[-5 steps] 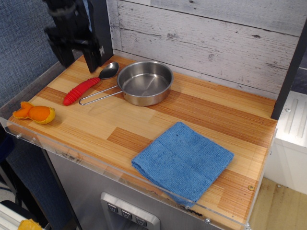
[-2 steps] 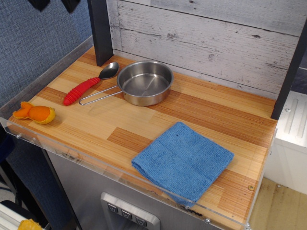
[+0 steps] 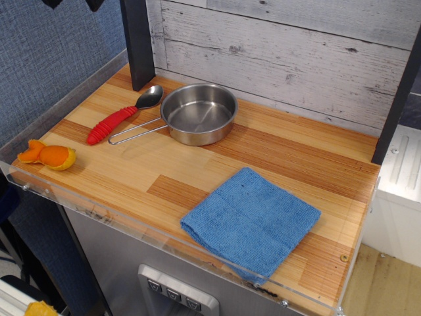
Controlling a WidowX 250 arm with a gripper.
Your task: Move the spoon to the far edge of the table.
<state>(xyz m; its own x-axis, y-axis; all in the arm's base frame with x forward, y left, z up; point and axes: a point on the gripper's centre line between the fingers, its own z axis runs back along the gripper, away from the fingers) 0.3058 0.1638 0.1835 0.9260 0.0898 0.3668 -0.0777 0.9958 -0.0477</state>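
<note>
The spoon (image 3: 122, 116) lies on the wooden table (image 3: 276, 153) at the back left, its silver bowl toward the back wall and its ribbed red handle pointing to the front left. It lies right beside the wire handle of the steel pan (image 3: 198, 113). Only the two dark fingertips of my gripper (image 3: 74, 2) show, at the top left edge of the frame. They are high above the table, apart from each other, and hold nothing.
A folded blue cloth (image 3: 251, 220) lies at the front right. An orange peel-like toy (image 3: 47, 155) sits at the front left corner. A black post (image 3: 137, 43) stands behind the spoon, and another (image 3: 398, 99) stands at the right. A clear acrylic rim (image 3: 131, 220) edges the table.
My gripper has risen from just above the spoon's handle end to the top edge of the frame. The spoon has not moved.
</note>
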